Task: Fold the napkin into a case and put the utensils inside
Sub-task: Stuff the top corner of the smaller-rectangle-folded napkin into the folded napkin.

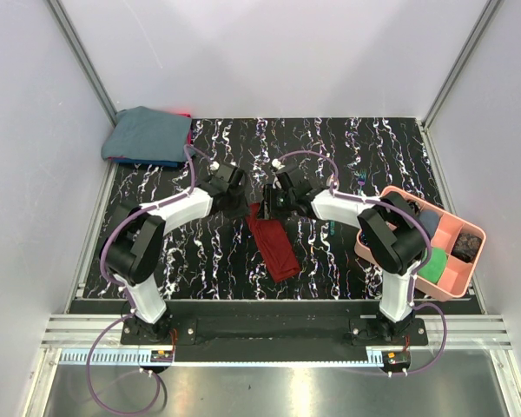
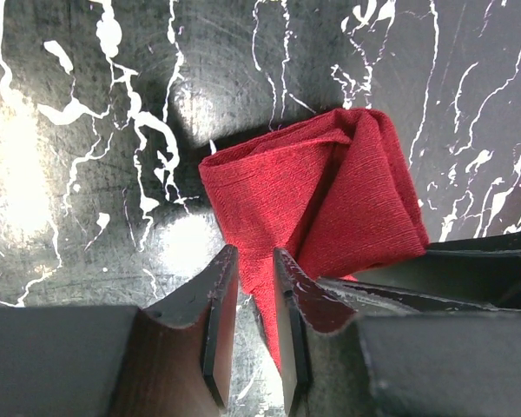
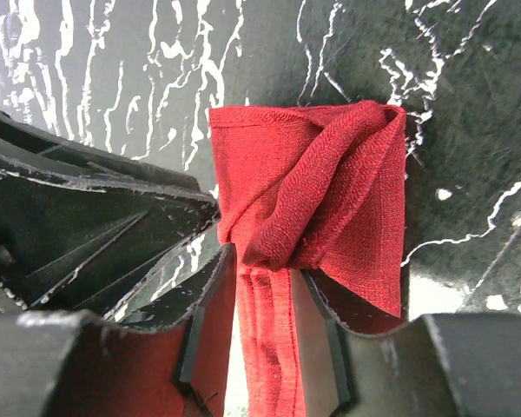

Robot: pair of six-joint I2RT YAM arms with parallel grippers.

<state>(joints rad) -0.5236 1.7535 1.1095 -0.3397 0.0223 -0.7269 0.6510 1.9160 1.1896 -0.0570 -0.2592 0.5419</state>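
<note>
The dark red napkin (image 1: 276, 248) lies mid-table as a narrow folded strip running toward the near edge. Both grippers meet at its far end. There the cloth is doubled over in a loose diagonal fold (image 2: 321, 191) (image 3: 330, 182). My left gripper (image 1: 246, 208) (image 2: 253, 261) stands slightly open. A tapering tip of cloth sits between its jaws, with table showing beside it. My right gripper (image 1: 266, 207) (image 3: 267, 261) is partly open round a bunched fold of the napkin. I cannot make out the utensils in any view.
A pink compartment tray (image 1: 371, 252) with dark, green and blue items sits at the right edge, partly under the right arm. A blue-grey cloth bundle (image 1: 148, 135) lies at the far left corner. Metal frame posts and white walls bound the black marbled table.
</note>
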